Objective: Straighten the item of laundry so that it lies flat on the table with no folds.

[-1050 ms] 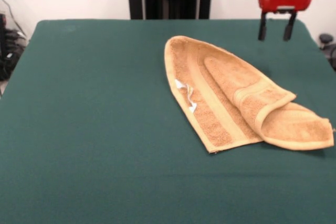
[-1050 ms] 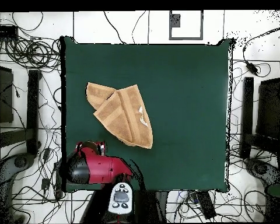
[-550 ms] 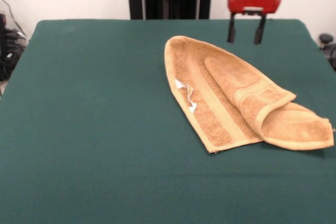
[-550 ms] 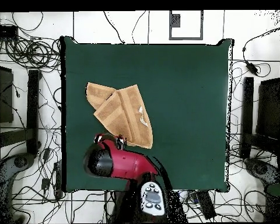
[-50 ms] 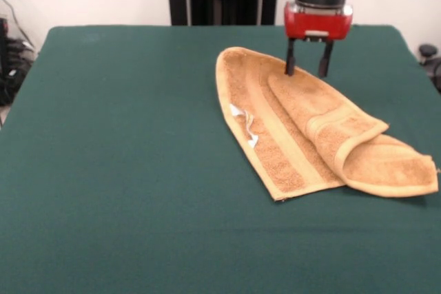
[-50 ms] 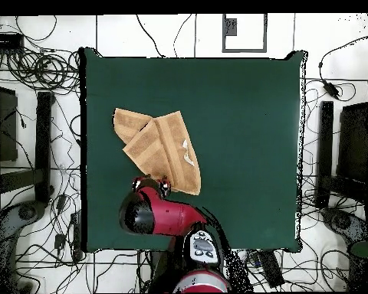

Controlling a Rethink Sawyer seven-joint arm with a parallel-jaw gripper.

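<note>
Front view only: tool fingers apart, empty, over folded towel. Overhead only: cables on floor around green worktop.

The towel is showing a rough, looped terry cloth with flatter woven bands and a small white tag that looks like thin fabric. The table under the towel is wearing matt, felt-like green cloth. Above the towel, the gripper housing is gleaming like glossy red plastic.
</note>
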